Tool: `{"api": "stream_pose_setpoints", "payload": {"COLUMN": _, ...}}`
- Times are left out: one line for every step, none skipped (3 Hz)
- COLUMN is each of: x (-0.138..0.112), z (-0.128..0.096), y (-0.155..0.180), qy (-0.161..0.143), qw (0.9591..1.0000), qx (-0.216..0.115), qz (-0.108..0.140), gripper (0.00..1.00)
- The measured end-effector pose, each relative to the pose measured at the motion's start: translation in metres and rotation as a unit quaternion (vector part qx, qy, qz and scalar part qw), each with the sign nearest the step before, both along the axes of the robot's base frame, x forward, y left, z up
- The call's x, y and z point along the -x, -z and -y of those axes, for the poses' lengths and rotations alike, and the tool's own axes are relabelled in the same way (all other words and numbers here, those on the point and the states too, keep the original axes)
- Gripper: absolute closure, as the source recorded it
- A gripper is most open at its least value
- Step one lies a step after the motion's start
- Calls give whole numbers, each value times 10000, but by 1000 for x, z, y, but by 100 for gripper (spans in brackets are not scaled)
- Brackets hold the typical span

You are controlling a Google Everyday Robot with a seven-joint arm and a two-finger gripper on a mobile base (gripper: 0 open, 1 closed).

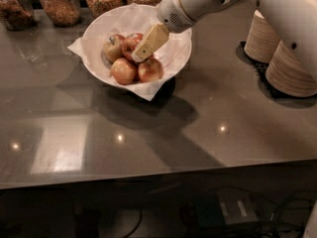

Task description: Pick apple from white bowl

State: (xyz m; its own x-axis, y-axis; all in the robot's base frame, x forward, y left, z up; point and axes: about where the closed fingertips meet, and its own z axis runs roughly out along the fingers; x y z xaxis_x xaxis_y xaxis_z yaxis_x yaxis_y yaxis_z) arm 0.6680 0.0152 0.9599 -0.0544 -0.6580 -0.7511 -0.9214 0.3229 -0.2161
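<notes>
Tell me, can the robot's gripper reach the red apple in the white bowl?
Probably yes. The gripper hangs over the white bowl, right at the apple, and nothing covers it. The paler apples crowd close, which might make it tricky.

Four apples (124, 71) in one white bowl (184, 47), four jars (59, 6), two bowl stacks (291, 73), one end effector (140, 54) over the bowl.

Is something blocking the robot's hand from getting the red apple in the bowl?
Nothing visible blocks it. The hand is over the white bowl, its tip right at the red apple. Three paler apples crowd close beside that one, though, so they could get bumped.
</notes>
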Motion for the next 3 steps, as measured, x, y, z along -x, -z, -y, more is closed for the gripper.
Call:
{"api": "stream_pose_setpoints", "payload": {"x": -3, "z": -14, "y": 8, "qy": -150, "qw": 9998, "qx": -34, "qz": -113, "gripper": 0}}
{"api": "stream_pose_setpoints", "payload": {"x": -4, "z": -23, "y": 15, "qy": -246, "qw": 9995, "qx": -30, "qz": -215, "gripper": 8}}
{"api": "stream_pose_setpoints", "payload": {"x": -7, "z": -28, "y": 25, "qy": -312, "qw": 9990, "qx": 14, "qz": -332, "gripper": 31}}
